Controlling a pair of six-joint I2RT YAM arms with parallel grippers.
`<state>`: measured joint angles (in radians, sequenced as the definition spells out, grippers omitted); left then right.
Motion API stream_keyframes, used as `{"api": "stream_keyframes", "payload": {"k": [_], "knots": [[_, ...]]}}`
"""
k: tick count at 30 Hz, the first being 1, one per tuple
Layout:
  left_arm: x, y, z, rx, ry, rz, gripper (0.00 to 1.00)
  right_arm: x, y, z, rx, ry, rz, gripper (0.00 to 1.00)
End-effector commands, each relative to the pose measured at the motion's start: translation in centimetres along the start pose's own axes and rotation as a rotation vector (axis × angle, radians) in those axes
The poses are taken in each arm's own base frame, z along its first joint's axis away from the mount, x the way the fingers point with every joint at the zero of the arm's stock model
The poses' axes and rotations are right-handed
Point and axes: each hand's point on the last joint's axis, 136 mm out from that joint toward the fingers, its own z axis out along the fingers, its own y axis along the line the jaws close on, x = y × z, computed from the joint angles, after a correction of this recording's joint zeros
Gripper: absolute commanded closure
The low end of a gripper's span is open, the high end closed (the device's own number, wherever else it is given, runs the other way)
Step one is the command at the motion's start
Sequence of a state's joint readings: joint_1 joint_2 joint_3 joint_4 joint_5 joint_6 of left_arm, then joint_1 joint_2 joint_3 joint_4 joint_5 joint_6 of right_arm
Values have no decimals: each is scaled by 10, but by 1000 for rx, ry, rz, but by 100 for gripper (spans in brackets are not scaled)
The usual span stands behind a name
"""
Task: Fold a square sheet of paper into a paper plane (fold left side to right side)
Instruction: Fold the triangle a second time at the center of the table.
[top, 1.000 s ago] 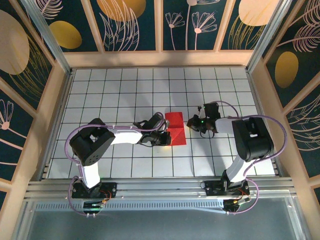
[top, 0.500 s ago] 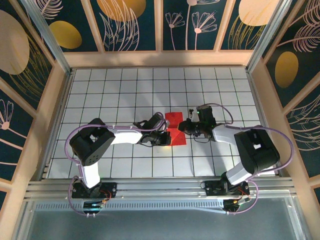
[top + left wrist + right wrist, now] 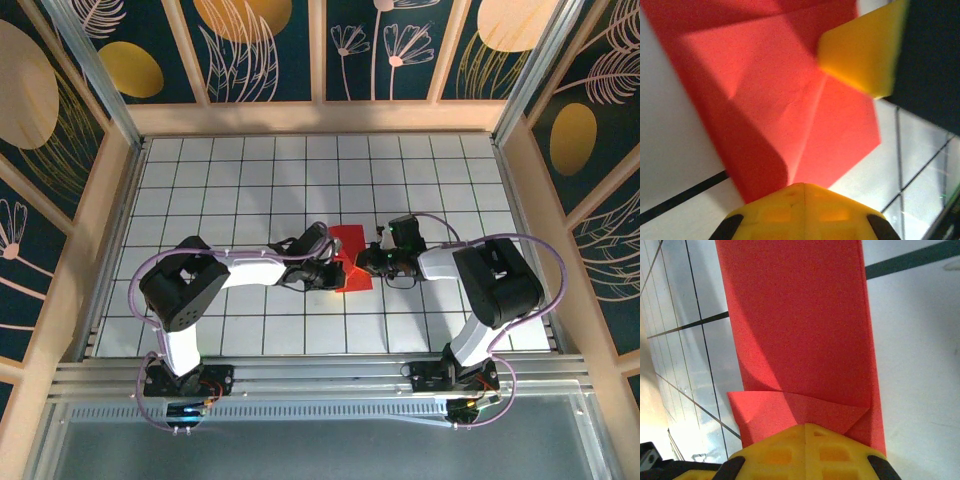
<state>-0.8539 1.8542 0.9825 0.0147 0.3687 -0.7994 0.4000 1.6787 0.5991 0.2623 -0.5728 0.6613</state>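
We log: bright red creased paper sheet (image 3: 350,240), sides blocked by left gripper (image 3: 335,270), right gripper (image 3: 364,262); white tiled tabletop (image 3: 300,170) beyond it free.

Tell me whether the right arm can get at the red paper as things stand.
Probably yes. The right tool, shut, sits at the right edge of the red paper, with nothing between them. The left tool is at the opposite edge, out of its way.

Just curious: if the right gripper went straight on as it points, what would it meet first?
The red square sheet of paper: the shut right gripper seems to sit at its edge. Beyond that, probably the left gripper.
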Motion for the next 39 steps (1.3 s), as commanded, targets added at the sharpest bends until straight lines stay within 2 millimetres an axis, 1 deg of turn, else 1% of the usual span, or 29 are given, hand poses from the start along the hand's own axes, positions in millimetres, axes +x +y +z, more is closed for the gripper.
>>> {"api": "stream_keyframes", "payload": {"k": [1, 6, 9, 18, 22, 27, 34, 36, 37, 39], "knots": [[-11, -22, -1, 49, -1, -1, 100, 11, -24, 3, 79, 22, 48, 100], [-20, -22, 8, 37, 0, 13, 100, 15, -27, 4, 85, 31, 58, 100], [-20, -22, 14, 38, 11, 20, 100, 15, -28, 4, 88, 30, 61, 100], [-20, -6, 23, -16, 9, 15, 100, 19, -30, 5, 94, 36, 67, 100], [-13, 5, 28, -41, 26, 5, 100, 19, -32, 5, 102, 37, 69, 100], [-2, 19, 29, -69, 45, -10, 100, 19, -33, 5, 110, 37, 66, 100], [14, 24, 20, -55, 65, -25, 100, 20, -41, 7, 140, 44, 69, 100], [15, 22, 16, -48, 62, -16, 100, 20, -42, 8, 143, 46, 71, 100], [23, 29, 15, -59, 78, -17, 100, 21, -43, 8, 145, 49, 73, 100], [28, 29, 12, -60, 88, -8, 100, 21, -45, 8, 151, 50, 72, 100]]}}
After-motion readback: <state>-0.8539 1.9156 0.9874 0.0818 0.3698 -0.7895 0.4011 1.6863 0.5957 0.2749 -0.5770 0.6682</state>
